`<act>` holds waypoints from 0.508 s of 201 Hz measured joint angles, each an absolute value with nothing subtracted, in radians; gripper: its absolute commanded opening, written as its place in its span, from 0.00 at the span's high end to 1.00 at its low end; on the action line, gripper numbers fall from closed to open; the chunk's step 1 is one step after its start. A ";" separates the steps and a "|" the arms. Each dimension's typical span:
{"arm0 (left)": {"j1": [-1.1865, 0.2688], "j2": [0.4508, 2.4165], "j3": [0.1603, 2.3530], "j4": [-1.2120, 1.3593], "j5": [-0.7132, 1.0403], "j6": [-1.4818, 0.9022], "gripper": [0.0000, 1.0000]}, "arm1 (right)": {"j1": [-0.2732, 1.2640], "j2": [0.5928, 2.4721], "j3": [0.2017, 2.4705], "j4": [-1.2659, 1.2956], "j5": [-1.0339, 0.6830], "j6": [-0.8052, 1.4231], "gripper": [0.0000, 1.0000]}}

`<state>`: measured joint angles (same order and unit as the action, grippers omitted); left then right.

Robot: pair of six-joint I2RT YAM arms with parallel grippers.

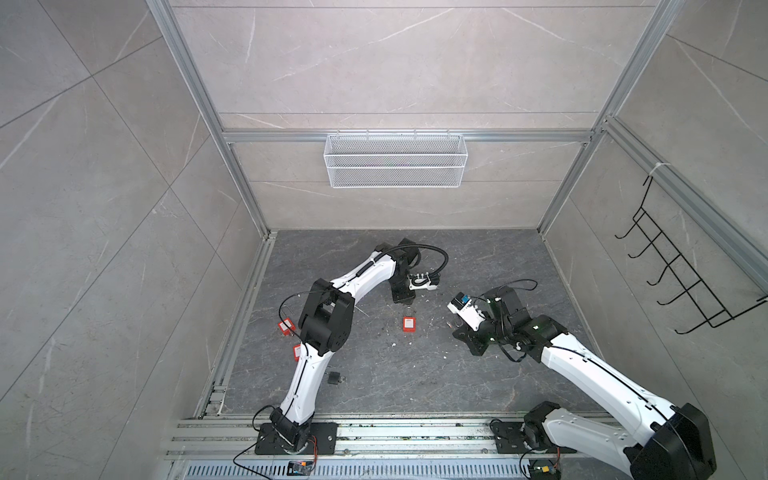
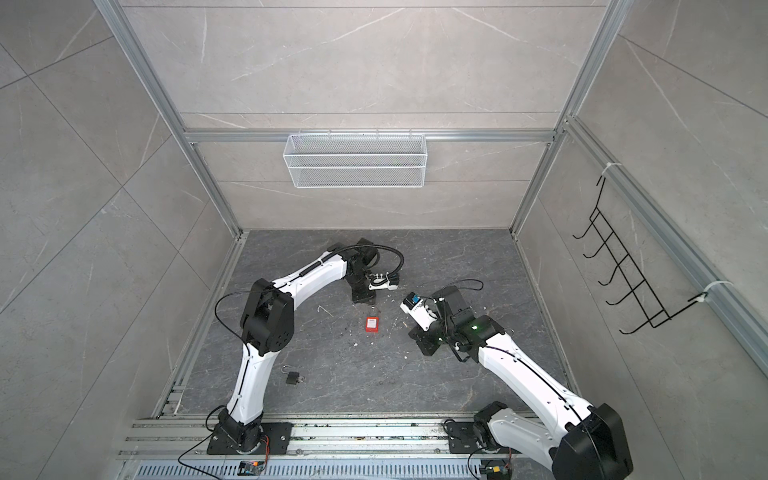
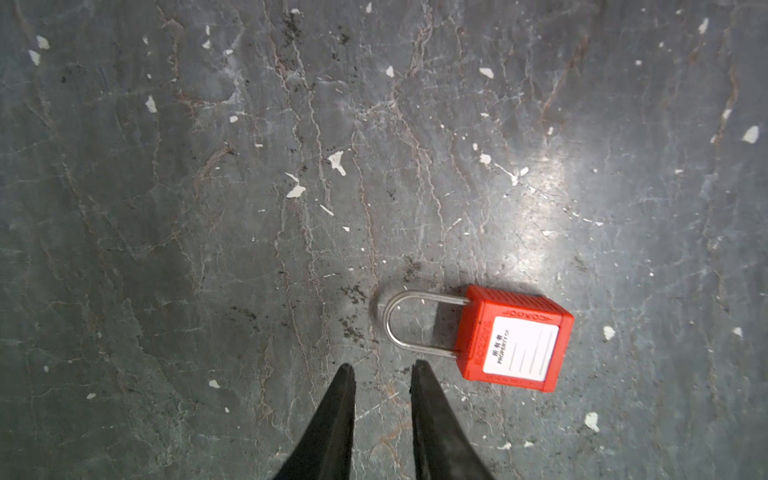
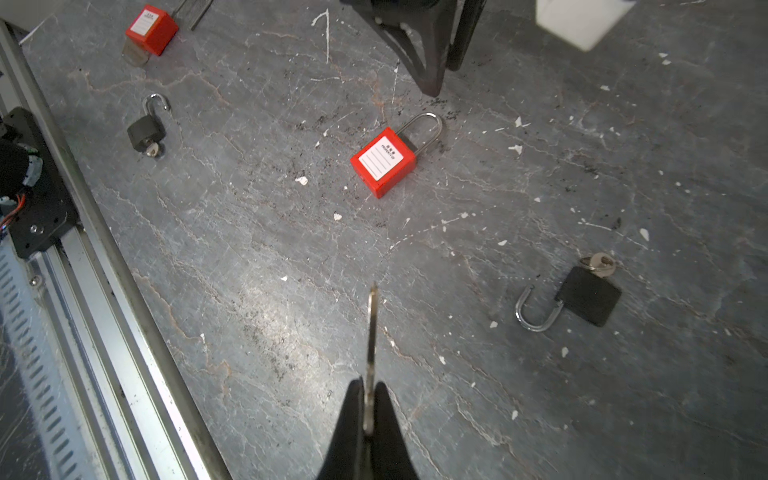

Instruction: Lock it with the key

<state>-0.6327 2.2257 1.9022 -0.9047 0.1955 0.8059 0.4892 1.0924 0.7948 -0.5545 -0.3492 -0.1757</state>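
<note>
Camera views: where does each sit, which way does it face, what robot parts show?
Top views: high above the near edge, looking down and forward at the floor; both show the left arm and right arm.
Left wrist: on the left arm, looking down past the left gripper, open, tips beside the mid-floor red padlock.
Right wrist: on the right arm, looking along the right gripper, shut on a key.
Shared: all four show that red padlock lying flat.

Top views look steeply down; both close wrist views share the red padlock point(image 3: 513, 345).
</note>
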 measured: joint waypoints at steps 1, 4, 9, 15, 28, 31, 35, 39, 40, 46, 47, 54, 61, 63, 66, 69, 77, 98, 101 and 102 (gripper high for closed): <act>-0.632 2.224 1.899 -0.900 0.196 0.804 0.73 | 0.489 1.092 0.795 -0.554 -0.348 -0.173 1.00; -0.630 2.215 1.880 -0.879 0.198 0.790 0.73 | 0.489 1.092 0.797 -0.553 -0.347 -0.163 1.00; -0.626 2.201 1.851 -0.850 0.202 0.773 0.73 | 0.490 1.092 0.799 -0.551 -0.342 -0.138 1.00; -0.620 2.177 1.814 -0.817 0.208 0.749 0.72 | 0.490 1.093 0.802 -0.548 -0.337 -0.105 1.00; -0.601 2.104 1.718 -0.735 0.225 0.688 0.66 | 0.493 1.102 0.812 -0.548 -0.324 -0.036 1.00; -0.595 2.080 1.689 -0.714 0.233 0.672 0.65 | 0.495 1.106 0.815 -0.548 -0.320 -0.020 1.00; -0.590 2.052 1.660 -0.689 0.239 0.652 0.63 | 0.498 1.113 0.819 -0.548 -0.314 0.003 1.00; -0.584 2.018 1.625 -0.661 0.246 0.630 0.62 | 0.503 1.121 0.825 -0.547 -0.309 0.026 1.00; -0.582 2.006 1.612 -0.648 0.247 0.626 0.62 | 0.505 1.123 0.825 -0.547 -0.308 0.031 1.00; -0.575 1.955 1.563 -0.611 0.253 0.594 0.63 | 0.515 1.139 0.834 -0.546 -0.300 0.066 1.00; -0.575 1.948 1.556 -0.604 0.254 0.590 0.63 | 0.516 1.142 0.835 -0.545 -0.299 0.071 1.00; -0.566 1.888 1.501 -0.561 0.263 0.548 0.64 | 0.530 1.165 0.845 -0.545 -0.290 0.112 1.00; -0.558 1.816 1.436 -0.503 0.265 0.497 0.65 | 0.546 1.195 0.859 -0.545 -0.282 0.152 1.00; -0.557 1.804 1.425 -0.490 0.265 0.488 0.65 | 0.550 1.203 0.864 -0.545 -0.279 0.162 1.00; -0.556 1.772 1.398 -0.467 0.265 0.459 0.64 | 0.556 1.216 0.871 -0.545 -0.277 0.176 1.00; -0.556 1.745 1.374 -0.444 0.263 0.434 0.64 | 0.564 1.236 0.880 -0.544 -0.275 0.197 1.00; -0.556 1.684 1.321 -0.395 0.263 0.363 0.63 | 0.582 1.279 0.904 -0.546 -0.267 0.238 1.00; -0.563 1.559 1.207 -0.303 0.263 0.188 0.62 | 0.631 1.399 0.979 -0.545 -0.245 0.325 1.00; -0.563 1.539 1.190 -0.292 0.264 0.161 0.62 | 0.638 1.417 0.991 -0.542 -0.243 0.336 1.00; -0.563 1.536 1.186 -0.289 0.264 0.155 0.61 | 0.639 1.421 0.993 -0.542 -0.242 0.340 1.00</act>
<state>-0.5632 1.5364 1.1862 -0.2886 0.2642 0.1555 0.6388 1.4208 0.9928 -0.5419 -0.2424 0.3397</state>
